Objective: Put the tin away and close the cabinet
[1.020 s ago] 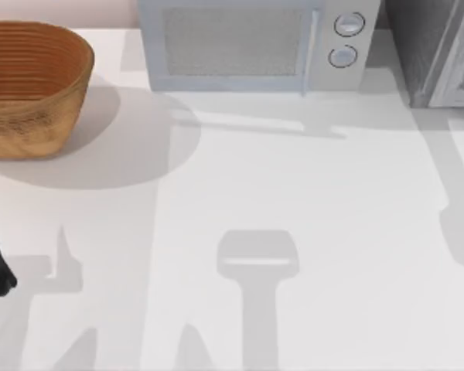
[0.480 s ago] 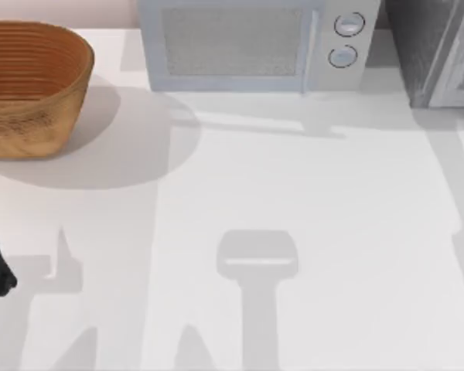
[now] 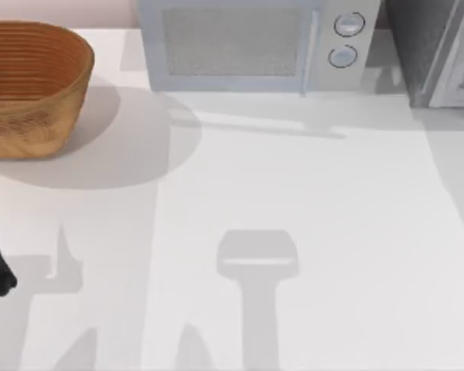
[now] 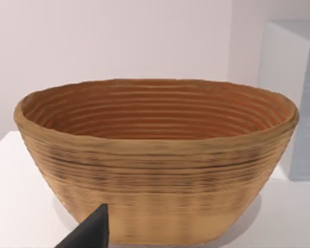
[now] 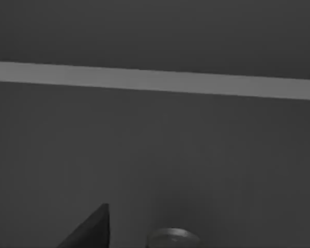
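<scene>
Across the top view the white table (image 3: pixel 309 232) carries a basket (image 3: pixel 31 85), microwave (image 3: pixel 251 46) and the cabinet (image 3: pixel 433 50) at far right, the left wrist view faces that basket (left arm parked at the left edge, grip unreadable), and the dim right wrist view shows what may be the tin (image 5: pixel 173 238) on the cabinet floor, the right gripper's hold likewise unclear.

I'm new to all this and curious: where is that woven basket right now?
The basket sits at the table's far left in the top view, just left of the microwave; the left wrist view faces it close up.
</scene>
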{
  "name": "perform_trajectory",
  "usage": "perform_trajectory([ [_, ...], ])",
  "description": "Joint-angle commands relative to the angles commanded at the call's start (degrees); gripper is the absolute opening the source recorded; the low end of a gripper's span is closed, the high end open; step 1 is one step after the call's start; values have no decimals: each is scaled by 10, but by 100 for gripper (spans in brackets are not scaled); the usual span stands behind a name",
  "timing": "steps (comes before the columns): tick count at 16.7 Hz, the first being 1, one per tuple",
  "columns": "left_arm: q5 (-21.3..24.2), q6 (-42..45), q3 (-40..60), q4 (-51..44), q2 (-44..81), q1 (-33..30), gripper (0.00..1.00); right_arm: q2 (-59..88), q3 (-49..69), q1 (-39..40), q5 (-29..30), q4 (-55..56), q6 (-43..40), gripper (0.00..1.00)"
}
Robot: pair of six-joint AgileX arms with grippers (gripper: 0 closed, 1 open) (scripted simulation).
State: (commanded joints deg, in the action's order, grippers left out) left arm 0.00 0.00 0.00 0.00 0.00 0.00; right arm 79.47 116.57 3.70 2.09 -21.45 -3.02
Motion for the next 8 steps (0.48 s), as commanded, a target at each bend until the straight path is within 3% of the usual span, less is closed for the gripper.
perform_trajectory([
  [8,0,0,0,0,0,0,100,-307,-456,-13,-29,91,2,100],
])
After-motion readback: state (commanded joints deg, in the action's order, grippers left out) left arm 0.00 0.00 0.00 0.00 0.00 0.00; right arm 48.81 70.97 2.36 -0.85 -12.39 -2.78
